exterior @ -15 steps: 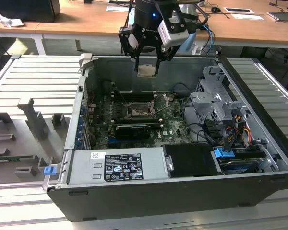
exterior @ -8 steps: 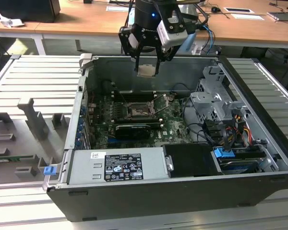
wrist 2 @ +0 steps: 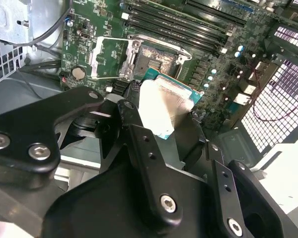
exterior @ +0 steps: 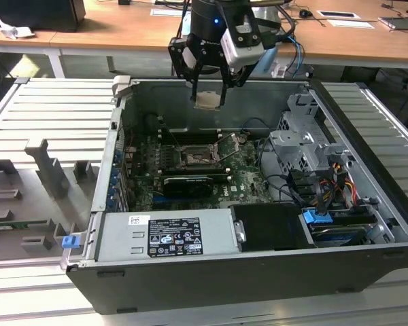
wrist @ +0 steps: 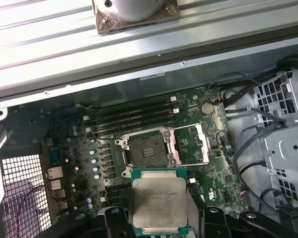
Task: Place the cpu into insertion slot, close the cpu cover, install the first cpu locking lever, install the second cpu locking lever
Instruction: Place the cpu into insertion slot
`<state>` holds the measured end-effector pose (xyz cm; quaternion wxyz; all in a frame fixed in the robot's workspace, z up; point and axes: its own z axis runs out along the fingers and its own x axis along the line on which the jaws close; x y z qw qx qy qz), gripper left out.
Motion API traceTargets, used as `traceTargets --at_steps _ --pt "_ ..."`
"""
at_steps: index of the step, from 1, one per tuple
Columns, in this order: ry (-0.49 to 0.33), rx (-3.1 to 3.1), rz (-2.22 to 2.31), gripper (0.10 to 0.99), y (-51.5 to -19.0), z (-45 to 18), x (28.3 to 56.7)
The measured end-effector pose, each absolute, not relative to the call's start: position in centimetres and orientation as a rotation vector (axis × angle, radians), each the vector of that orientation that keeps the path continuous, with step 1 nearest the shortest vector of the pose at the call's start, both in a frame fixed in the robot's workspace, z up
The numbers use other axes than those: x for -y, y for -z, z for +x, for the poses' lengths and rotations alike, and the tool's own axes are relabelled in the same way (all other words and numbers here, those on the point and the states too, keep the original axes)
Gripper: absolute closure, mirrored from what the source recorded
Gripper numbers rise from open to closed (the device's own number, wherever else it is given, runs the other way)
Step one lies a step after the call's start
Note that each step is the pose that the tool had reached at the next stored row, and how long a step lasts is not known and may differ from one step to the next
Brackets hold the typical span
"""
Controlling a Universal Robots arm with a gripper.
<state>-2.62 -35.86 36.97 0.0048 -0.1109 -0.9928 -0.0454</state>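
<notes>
The cpu [exterior: 207, 101] is clamped by its edges in the tool [exterior: 209, 99] and is held in the air above the opened computer case [exterior: 258, 272], well clear of the insertion slot [wrist: 148, 151]. The cpu cover [wrist: 191, 144] is swung up beside the slot. The case is laid on a ribbed metal surface [exterior: 47, 115], and a wooden tabletop [exterior: 122, 30] carrying papers [exterior: 345, 14] is seen behind it.

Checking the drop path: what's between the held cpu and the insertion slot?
Nothing: in the exterior view bare air separates the cpu from the insertion slot; the first wrist view shows the cpu cover swung open beside it.
</notes>
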Motion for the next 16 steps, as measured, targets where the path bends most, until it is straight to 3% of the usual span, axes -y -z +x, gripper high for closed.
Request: traceTargets --at_steps 16 --pt "0.143 3.094 -0.494 0.561 -36.95 -2.62 35.86"
